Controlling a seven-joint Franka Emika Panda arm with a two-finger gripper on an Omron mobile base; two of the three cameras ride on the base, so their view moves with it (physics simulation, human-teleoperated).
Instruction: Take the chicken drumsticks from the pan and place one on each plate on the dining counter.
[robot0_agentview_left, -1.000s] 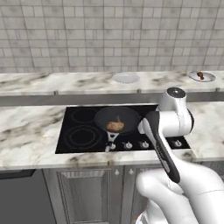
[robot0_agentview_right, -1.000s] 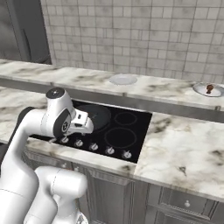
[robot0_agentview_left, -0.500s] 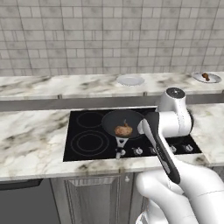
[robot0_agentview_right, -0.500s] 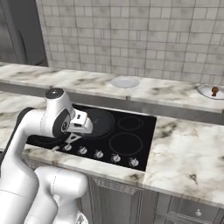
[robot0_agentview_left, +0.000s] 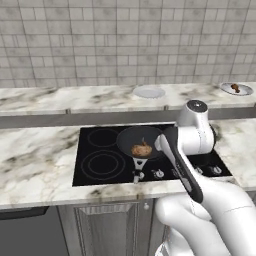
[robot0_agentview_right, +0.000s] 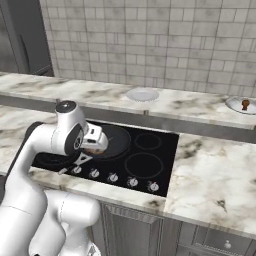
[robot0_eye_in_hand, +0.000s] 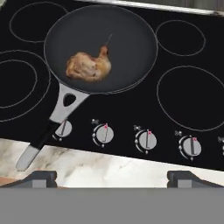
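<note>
On the left, the lower worktop (robot0_agentview_left: 35, 150) is bare marble up to the edge of the black cooktop (robot0_agentview_left: 100, 162), whose two left rings have nothing on them. The pan (robot0_eye_in_hand: 100, 46) sits on the cooktop's middle, its handle (robot0_eye_in_hand: 48, 127) slanting toward the front edge and ending over the marble just past the knobs (robot0_eye_in_hand: 146, 140). One drumstick (robot0_eye_in_hand: 89, 66) lies in the pan, left of its centre in the hand view, with bare pan floor all round it. The gripper (robot0_eye_in_hand: 111, 178) hangs above the front edge of the cooktop, jaws spread wide and holding nothing; both fingertips (robot0_eye_in_hand: 41, 177) show at the bottom of the hand view, well apart from the pan. To the right, two more rings are free. Behind, the dining counter (robot0_agentview_left: 75, 97) runs along the tiled wall. A plate (robot0_agentview_left: 149, 92) stands on it behind the pan, seemingly with nothing on it, though it is small at this range. Far right, near the counter's end, a second plate (robot0_agentview_right: 243, 104) carries a small brown piece, likely the other drumstick (robot0_agentview_right: 245, 104).
</note>
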